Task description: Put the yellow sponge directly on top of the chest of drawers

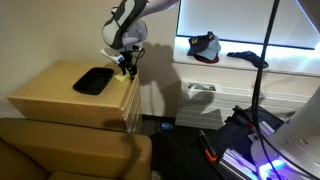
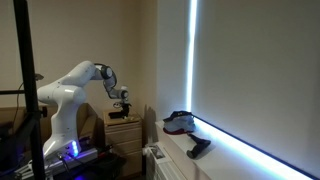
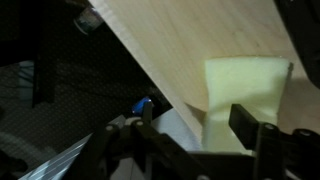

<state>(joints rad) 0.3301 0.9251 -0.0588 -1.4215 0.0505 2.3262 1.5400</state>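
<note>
The arm is bent over the chest of drawers (image 1: pixel 50 97), with the tool (image 1: pixel 125 68) low over the bench top's edge, beside the flat black tray (image 1: pixel 95 80). From the wrist camera, the yellow sponge (image 3: pixel 245 88) shows against the pale wood. It looks to be lying right at the rim of the top, though I can't tell whether part of it overhangs.

The tool's fingers are spread wide. One is well clear of the sponge, and the other crosses in front of it, so nothing is gripped.

To me this looks like the letting-go stage, with the placing nearly finished. The next move should be a clean, straight lift so the near finger doesn't drag the sponge off the edge.
</note>
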